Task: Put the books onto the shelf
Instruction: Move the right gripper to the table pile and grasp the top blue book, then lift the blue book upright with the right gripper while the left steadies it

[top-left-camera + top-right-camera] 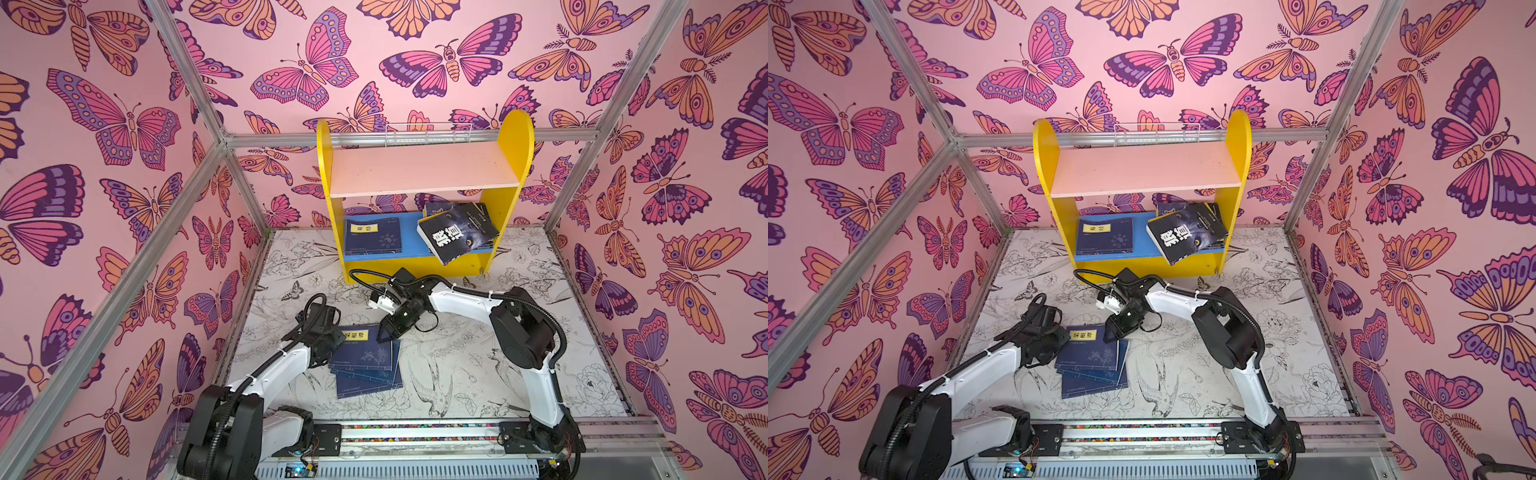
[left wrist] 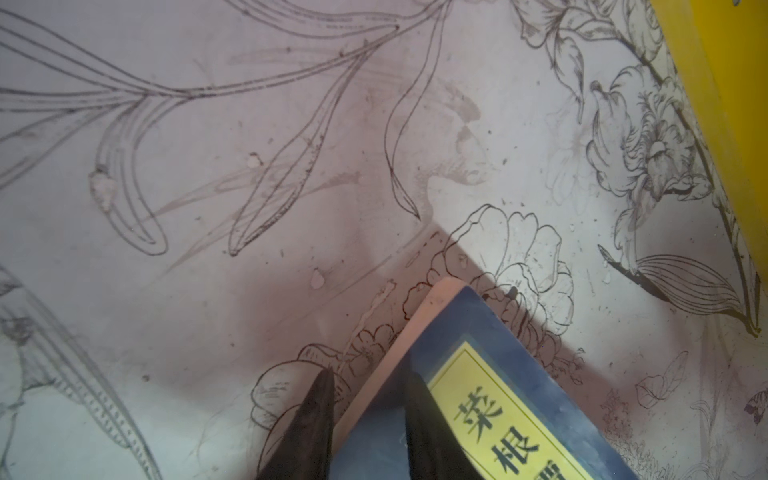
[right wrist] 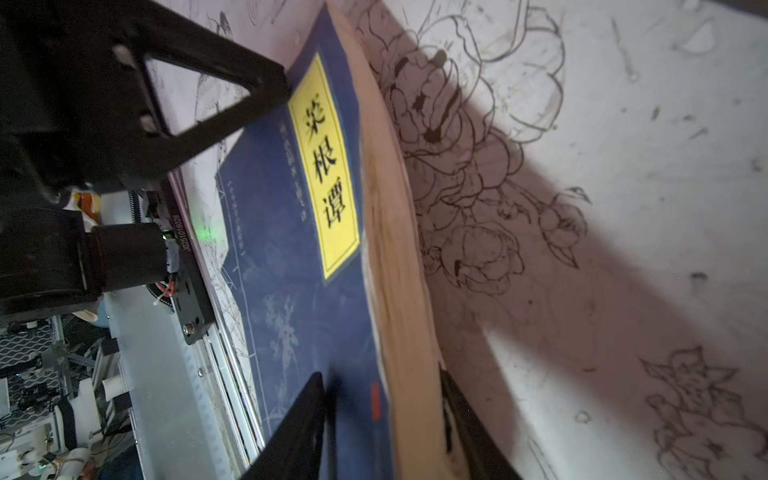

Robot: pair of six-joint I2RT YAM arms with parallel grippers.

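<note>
My left claw (image 2: 370, 378) straddles the left edge of the top navy book (image 1: 370, 353), one finger (image 2: 419, 415) on the cover, one outside; whether it pinches I cannot tell; that book tops a navy stack (image 1: 365, 384) on the table (image 1: 457, 374), near centre; my right claw (image 3: 382, 372) straddles its far-right corner, grip equally unclear; on the far shelf (image 1: 515, 166) a navy volume (image 1: 372, 237) lies flat left, a black book (image 1: 457, 235) overhangs right
</note>
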